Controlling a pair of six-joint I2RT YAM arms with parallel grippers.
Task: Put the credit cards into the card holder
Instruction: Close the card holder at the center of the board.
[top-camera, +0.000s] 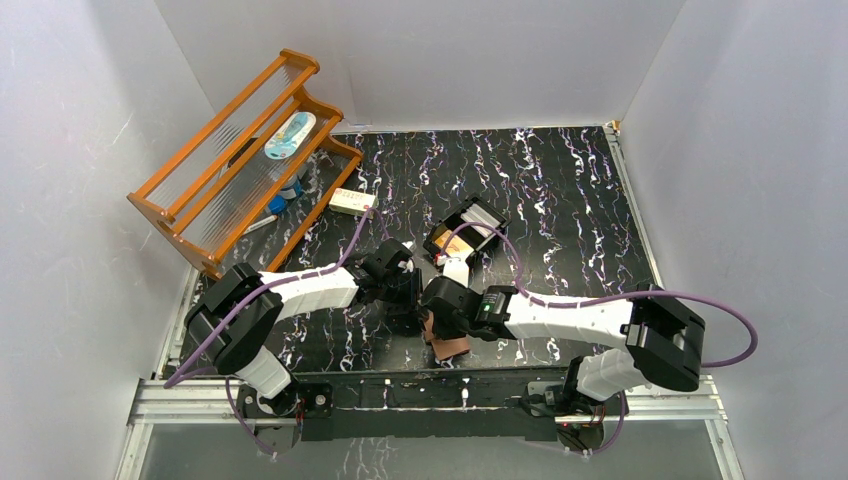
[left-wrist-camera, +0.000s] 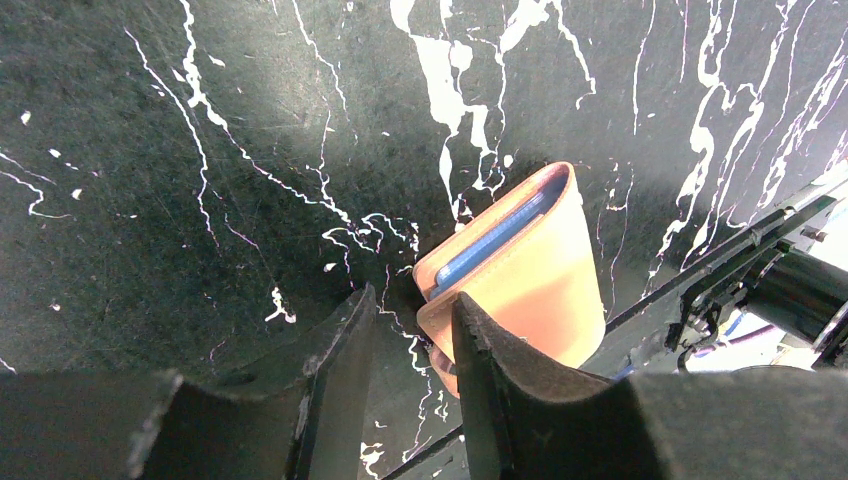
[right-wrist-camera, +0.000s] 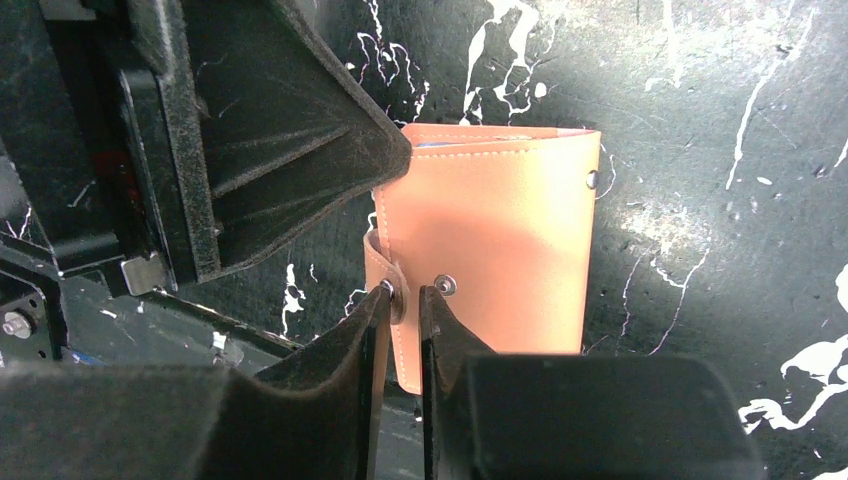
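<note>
The salmon-brown card holder (top-camera: 447, 346) lies folded on the dark marbled table near the front edge, between both grippers. In the left wrist view the card holder (left-wrist-camera: 545, 265) shows blue-grey card edges (left-wrist-camera: 497, 236) in its open side. My left gripper (left-wrist-camera: 412, 305) is open; its right finger touches the holder's near edge, which reaches in between the fingers. In the right wrist view my right gripper (right-wrist-camera: 402, 300) is closing on the snap tab (right-wrist-camera: 392, 290) of the card holder (right-wrist-camera: 490, 240). More credit cards (top-camera: 447, 244) sit in the black tray.
A black slotted tray (top-camera: 478, 218) stands just behind the grippers. An orange wooden rack (top-camera: 235, 165) stands at the back left, with a white-and-red box (top-camera: 352, 201) beside it. White walls enclose the table.
</note>
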